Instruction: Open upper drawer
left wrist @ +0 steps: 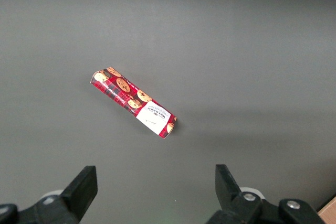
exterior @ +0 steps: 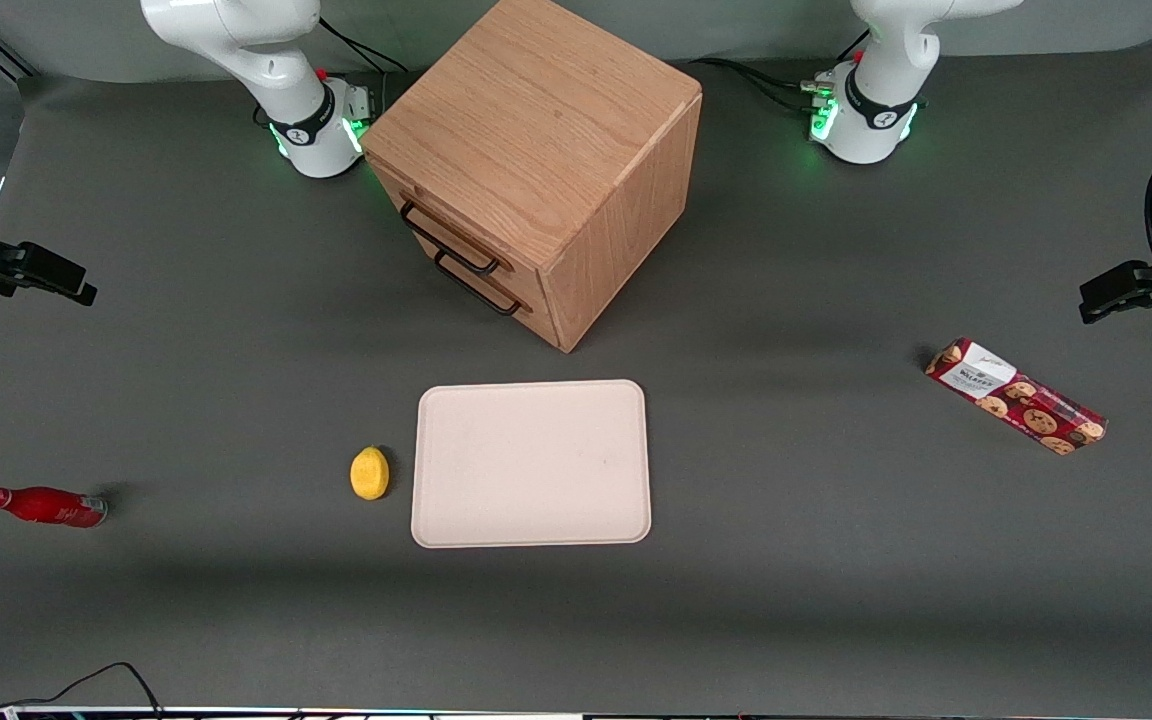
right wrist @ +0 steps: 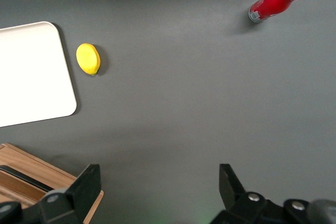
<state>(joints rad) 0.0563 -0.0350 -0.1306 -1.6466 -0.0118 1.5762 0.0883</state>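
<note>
So there's a light oak cabinet (exterior: 536,160) sitting on the dark grey matte table (exterior: 836,560), a boxy cube with a clear wood grain, turned at an angle so its front faces the working arm's end of the table. The upper drawer (exterior: 456,232) is the top one of two, a shallow wooden front with a thin black bar handle (exterior: 447,242), and it looks pushed in flush with the cabinet face. The lower drawer (exterior: 486,284) right under it has the same kind of black handle.

Nearer the front camera than the cabinet lies a pale cream tray (exterior: 532,463), flat, rectangular with rounded corners and a slightly raised rim. Just beside it, not touching, is a small yellow lemon (exterior: 369,472), kind of bumpy. Way off toward the working arm's end stands a glossy red bottle (exterior: 44,505) upright. Toward the parked arm's end there's a long red cookie box (exterior: 1015,396) with a white label and cookie pictures, lying flat.

The gripper (right wrist: 157,187) hangs up in the air above the table in front of the cabinet, a corner of the wood showing just beside one finger in the right wrist view. Its jaws are spread wide apart, black blocky fingers (right wrist: 86,184), holding nothing and touching nothing.
</note>
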